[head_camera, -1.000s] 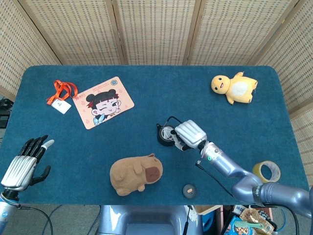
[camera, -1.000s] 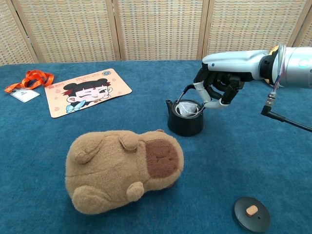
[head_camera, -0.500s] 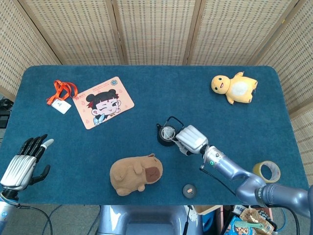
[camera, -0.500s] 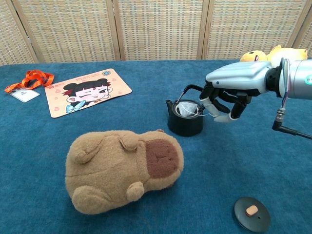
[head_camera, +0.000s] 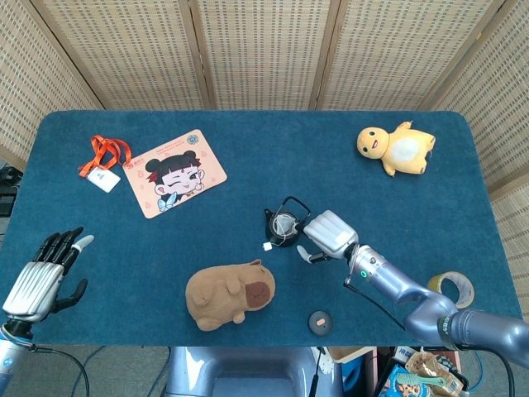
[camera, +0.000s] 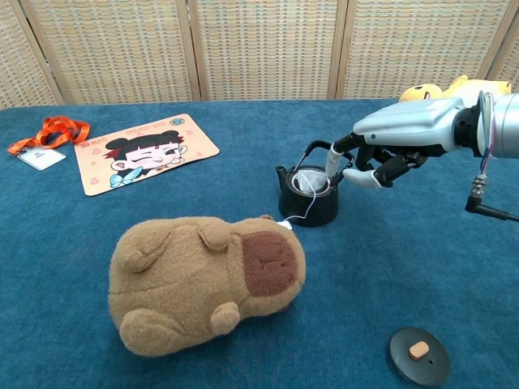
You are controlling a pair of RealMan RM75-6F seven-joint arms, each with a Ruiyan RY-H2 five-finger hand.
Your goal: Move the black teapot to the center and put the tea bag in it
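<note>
Black teapot (head_camera: 284, 226) sits near table centre, lid off, tea bag (camera: 310, 179) inside the open mouth as a pale bundle. Its string runs out over the rim to a small white tag (head_camera: 267, 246) lying on the cloth at about 7 o'clock from the pot in head view, close to the capybara plush (camera: 203, 279). Right hand (head_camera: 328, 235) is at 3 to 4 o'clock from the pot in head view, just beside it; chest view shows the fingers (camera: 369, 168) partly curled, pointing toward the pot's handle side, tips near the bail handle. Nothing visibly pinched between them; cannot tell whether a fingertip touches the handle or string. Hand is palm-down, back plate up, forearm running off toward 4 o'clock to the table's near right edge. Left hand (head_camera: 40, 274) rests off at the near left corner, about 8 o'clock from the pot, well apart from everything, fingers straight and spread, holding nothing. Pot lid (camera: 418, 354) lies on the cloth at about 5 o'clock from the pot, knob up. Also on the blue table (head_camera: 248, 149): cartoon mat (head_camera: 174, 172) and orange lanyard (head_camera: 105, 160) at 10 o'clock, yellow duck plush (head_camera: 396, 147) at 2 o'clock, tape roll (head_camera: 450, 290) at the right edge.
</note>
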